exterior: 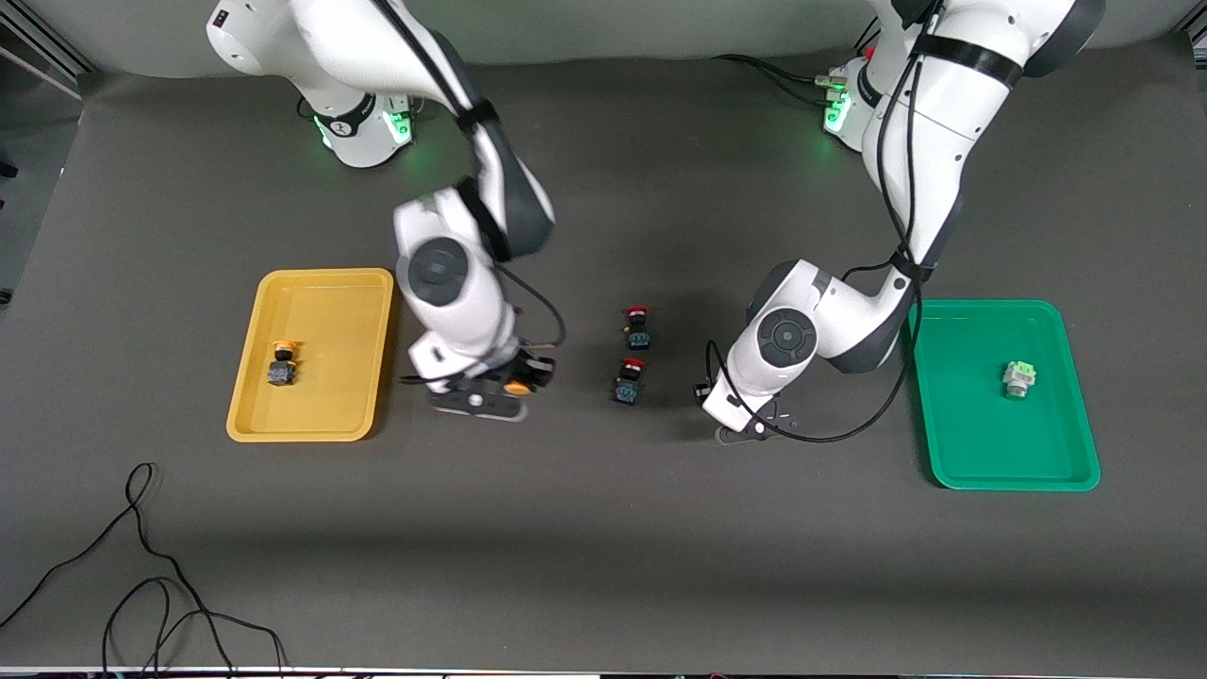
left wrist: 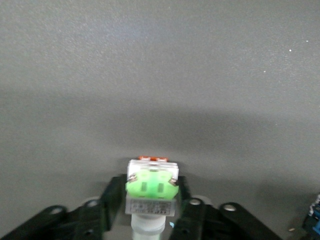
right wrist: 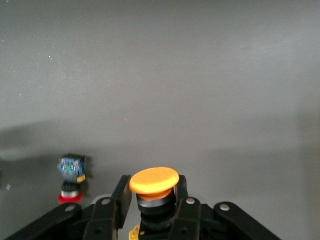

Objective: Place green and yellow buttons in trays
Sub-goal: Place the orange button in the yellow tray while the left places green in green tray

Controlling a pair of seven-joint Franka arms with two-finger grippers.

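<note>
Right gripper [right wrist: 152, 197] jaws clamp yellow button [right wrist: 154, 181] beside yellow tray [exterior: 311, 434], toward the right arm's end. Left gripper [left wrist: 150, 200] jaws pinch green button [left wrist: 151, 184] (green tray [exterior: 1014, 471] toward the left arm's end).

The left gripper [exterior: 745, 429] is hidden under its own wrist in the front view; the held green button's [left wrist: 151, 192] base is cut off.
</note>
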